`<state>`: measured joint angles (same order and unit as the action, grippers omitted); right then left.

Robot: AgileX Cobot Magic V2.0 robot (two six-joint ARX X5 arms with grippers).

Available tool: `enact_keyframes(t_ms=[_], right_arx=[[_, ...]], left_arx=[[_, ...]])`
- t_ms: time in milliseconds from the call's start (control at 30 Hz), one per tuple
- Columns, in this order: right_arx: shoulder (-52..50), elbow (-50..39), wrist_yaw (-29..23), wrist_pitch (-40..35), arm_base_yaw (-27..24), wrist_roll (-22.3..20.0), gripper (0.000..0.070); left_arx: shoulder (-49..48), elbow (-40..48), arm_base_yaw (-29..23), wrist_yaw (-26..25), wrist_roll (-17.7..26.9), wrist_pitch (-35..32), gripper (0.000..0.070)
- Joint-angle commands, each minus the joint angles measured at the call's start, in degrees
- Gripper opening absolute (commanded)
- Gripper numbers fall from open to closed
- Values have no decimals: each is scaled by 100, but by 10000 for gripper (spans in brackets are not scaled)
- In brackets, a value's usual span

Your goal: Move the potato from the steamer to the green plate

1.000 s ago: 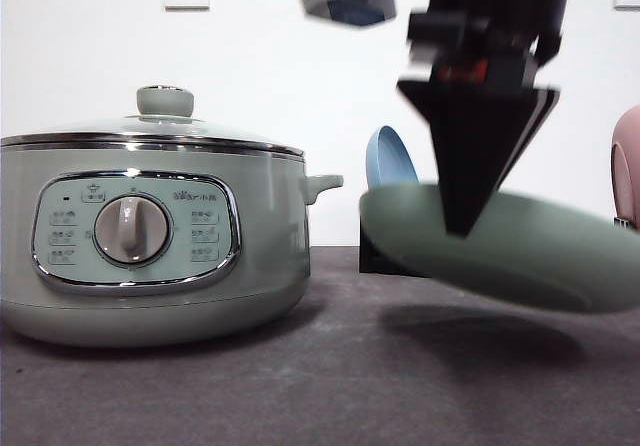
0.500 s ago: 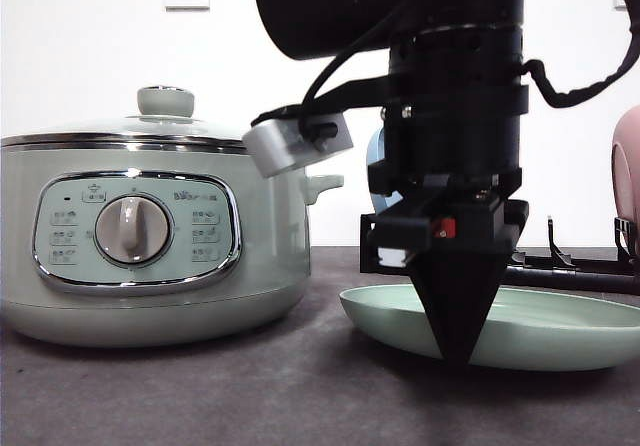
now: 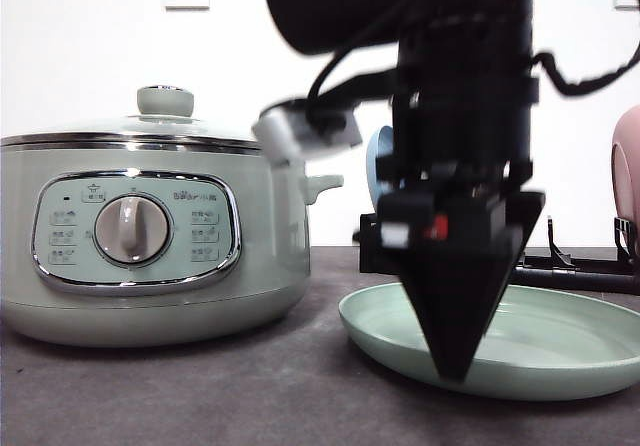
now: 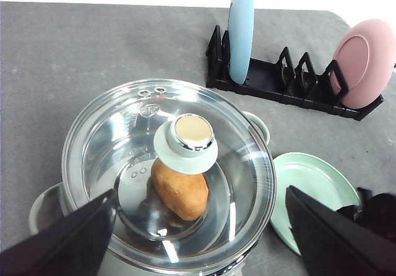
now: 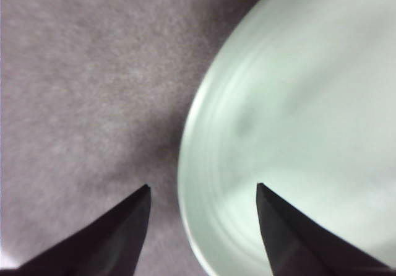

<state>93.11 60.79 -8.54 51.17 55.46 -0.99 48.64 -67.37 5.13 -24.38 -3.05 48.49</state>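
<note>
The steamer (image 4: 167, 183) sits directly beneath the left gripper (image 4: 198, 239), whose fingers (image 4: 68, 239) are spread wide and empty to either side of it; its glass lid (image 4: 117, 158) is on, so nothing has come out yet. The green plate (image 3: 560, 341) lies flat on the table (image 3: 200, 386), bare, and the right gripper (image 5: 203, 226) hangs low over its near rim, fingers parted with the rim between them, gripping nothing. The potato (image 4: 180, 189) rests inside the pot, under the lid knob (image 4: 185, 143), below and between the left fingers; by my reading the plate is ready, while lifting the lid and moving the potato remain.
</note>
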Motion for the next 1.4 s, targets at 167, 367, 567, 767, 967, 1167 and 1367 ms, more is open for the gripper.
enact_keyframes(t_ms=[167, 367, 567, 767, 967, 1167, 1367], right_arx=[[-757, 533, 18, 338, -27, 95, 341], [-1511, 1076, 132, 381, -208, 42, 341], [-1999, 1631, 765, 189, -622, -23, 341], [-2255, 1745, 2519, -160, -1236, 0, 341], [-2264, 1743, 3534, -160, -1682, -3, 341], [-2264, 1743, 3533, -34, -1724, -1, 341], [-2264, 1743, 3532, 7, -1724, -2, 341]], left_arx=[[37, -146, 13, -26, 4, -24, 556], [37, -146, 13, -26, 4, -12, 556], [37, -146, 13, -26, 3, 42, 556], [37, -146, 13, -26, 2, 55, 556], [37, -146, 13, -26, 2, 119, 556], [37, -146, 13, -26, 2, 127, 556], [38, -146, 15, -26, -85, 132, 552]])
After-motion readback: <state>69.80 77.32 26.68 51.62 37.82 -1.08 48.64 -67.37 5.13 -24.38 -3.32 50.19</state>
